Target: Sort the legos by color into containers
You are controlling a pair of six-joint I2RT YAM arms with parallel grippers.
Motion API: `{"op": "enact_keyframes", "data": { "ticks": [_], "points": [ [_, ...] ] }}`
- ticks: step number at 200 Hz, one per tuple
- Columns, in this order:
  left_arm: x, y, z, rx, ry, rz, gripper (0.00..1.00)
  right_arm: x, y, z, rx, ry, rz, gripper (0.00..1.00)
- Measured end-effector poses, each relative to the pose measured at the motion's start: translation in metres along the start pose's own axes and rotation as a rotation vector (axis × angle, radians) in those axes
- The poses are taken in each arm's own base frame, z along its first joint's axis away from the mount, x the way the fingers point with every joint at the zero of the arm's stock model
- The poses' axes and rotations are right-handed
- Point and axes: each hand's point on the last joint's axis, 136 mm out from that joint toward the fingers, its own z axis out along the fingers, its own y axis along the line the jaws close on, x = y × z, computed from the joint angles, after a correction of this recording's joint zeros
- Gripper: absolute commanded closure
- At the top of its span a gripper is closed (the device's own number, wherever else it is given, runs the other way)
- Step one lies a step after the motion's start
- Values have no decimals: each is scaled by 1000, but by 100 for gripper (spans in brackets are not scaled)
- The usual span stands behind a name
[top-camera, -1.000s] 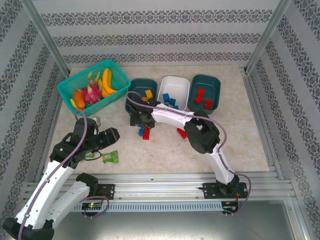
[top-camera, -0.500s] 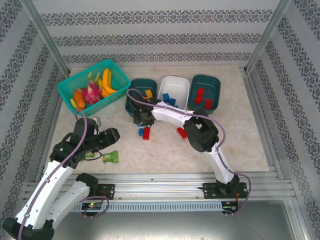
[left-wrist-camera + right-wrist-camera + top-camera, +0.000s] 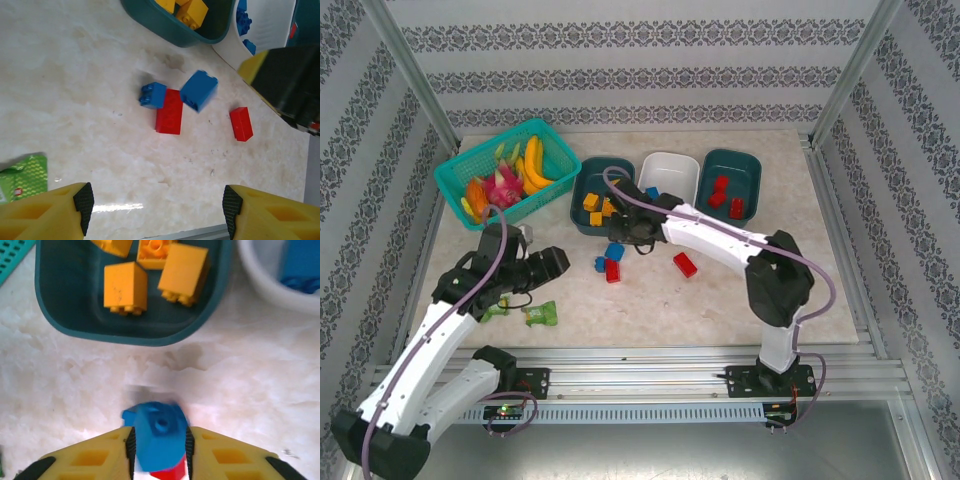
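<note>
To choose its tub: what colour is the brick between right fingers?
Blue brick, best in right wrist view.

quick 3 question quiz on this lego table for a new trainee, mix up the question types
1. True or false: the white tub is empty.
2. How many red bricks lie loose on the table? A one, B two, C four.
3. Fill in: the left gripper is ____.

Key:
1. False, blue bricks lie in it.
2. B.
3. Open.
</note>
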Motion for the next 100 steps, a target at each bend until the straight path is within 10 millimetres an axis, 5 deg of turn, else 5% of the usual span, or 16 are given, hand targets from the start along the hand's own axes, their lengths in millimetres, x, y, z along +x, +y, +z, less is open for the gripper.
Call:
{"op": "enact_keyframes", "data": {
  "ticks": [38,58,82,100],
  "points": [
    [-14,-33,14,60,26,34,29,-29,-47,-13,48,-46,87,69],
    [-16,-43,22,80,33,45,29,-40,-60,-14,63,-59,101,59],
    [-16,-45,25,83,37,42,29,-28,-51,-12,58,-38,49,45],
    [-17,-46,24,86,34,43,29,0,-48,-5,50,16,21,40]
  ]
}}
